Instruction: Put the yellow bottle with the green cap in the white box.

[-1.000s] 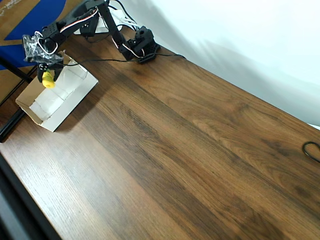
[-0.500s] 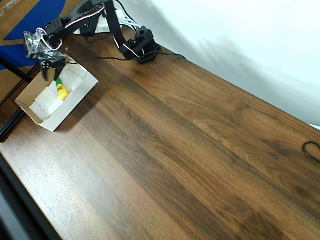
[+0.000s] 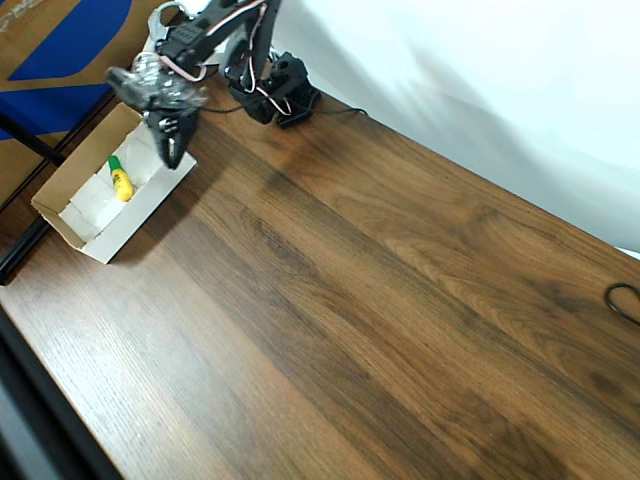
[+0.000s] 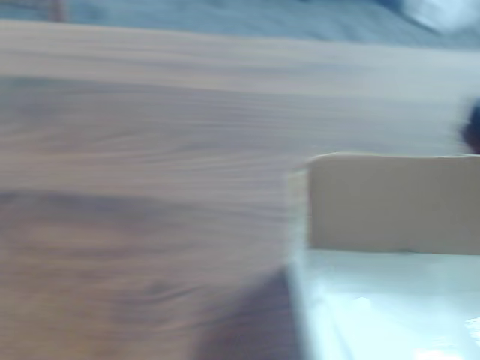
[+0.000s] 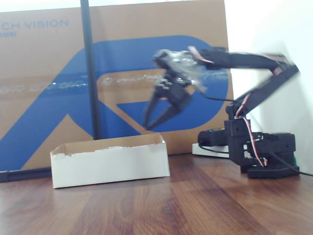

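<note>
The yellow bottle with the green cap point(image 3: 120, 179) is now released into the white box point(image 3: 140, 217), upper left. The end effector point(image 3: 172, 147), closed and empty, has been lifted away; the task seems completed.

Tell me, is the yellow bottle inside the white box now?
Inside. The yellow bottle lies on its side on the floor of the white box, apart from the end effector.

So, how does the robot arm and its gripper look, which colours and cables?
The arm is black, built from slim links on a blocky black base. Red, white and black wires run along it. The gripper has two dark, tapered fingers, and something clear and shiny is wrapped near its wrist.
</note>
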`<control>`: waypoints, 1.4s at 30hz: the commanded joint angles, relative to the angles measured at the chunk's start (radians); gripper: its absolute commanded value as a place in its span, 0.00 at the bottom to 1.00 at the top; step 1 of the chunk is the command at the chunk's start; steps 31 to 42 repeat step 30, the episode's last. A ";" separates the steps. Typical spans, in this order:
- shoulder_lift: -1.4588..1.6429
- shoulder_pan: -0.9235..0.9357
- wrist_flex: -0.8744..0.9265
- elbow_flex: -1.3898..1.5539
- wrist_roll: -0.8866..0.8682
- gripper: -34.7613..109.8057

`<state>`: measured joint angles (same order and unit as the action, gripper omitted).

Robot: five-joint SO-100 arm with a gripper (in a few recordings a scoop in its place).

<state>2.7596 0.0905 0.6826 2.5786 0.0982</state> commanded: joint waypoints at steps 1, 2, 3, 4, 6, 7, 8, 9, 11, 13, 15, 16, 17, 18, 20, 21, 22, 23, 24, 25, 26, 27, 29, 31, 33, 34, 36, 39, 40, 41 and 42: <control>0.224 -0.020 0.026 0.103 0.035 0.24; 0.284 -0.026 0.038 0.149 0.043 0.24; 0.345 -0.031 0.048 0.196 0.051 0.24; 0.405 -0.031 0.060 0.236 0.054 0.24; 0.505 -0.029 0.089 0.307 0.052 0.24; 0.548 -0.034 0.115 0.336 0.049 0.24; 0.598 -0.043 0.143 0.367 0.051 0.24; 0.657 -0.051 0.169 0.400 0.051 0.24; 0.785 -0.063 0.227 0.468 0.054 0.24; 0.813 -0.060 0.250 0.497 0.054 0.24; 0.815 -0.048 0.245 0.523 0.046 0.24; 0.815 -0.046 0.245 0.537 0.044 0.24; 0.815 -0.048 0.247 0.555 0.044 0.24; 0.815 -0.051 0.247 0.574 0.044 0.24; 0.816 -0.064 0.302 0.577 0.034 0.24; 0.816 -0.075 0.327 0.577 0.028 0.24; 0.816 -0.087 0.350 0.577 0.021 0.24; 0.815 -0.098 0.379 0.577 0.017 0.24; 0.813 -0.114 0.411 0.577 0.015 0.24; 0.813 -0.130 0.442 0.577 0.029 0.24; 0.811 -0.152 0.474 0.577 0.048 0.24; 0.810 -0.176 0.506 0.577 0.071 0.24; 0.808 -0.230 0.586 0.577 0.110 0.25; 0.808 -0.244 0.588 0.577 0.123 0.24; 0.808 -0.244 0.588 0.577 0.123 0.24; 0.808 -0.244 0.588 0.577 0.123 0.24; 0.808 -0.244 0.588 0.577 0.123 0.24; 0.808 -0.244 0.588 0.577 0.123 0.24; 0.808 -0.244 0.588 0.577 0.123 0.24; 0.808 -0.244 0.588 0.577 0.123 0.24; 0.808 -0.244 0.588 0.577 0.123 0.24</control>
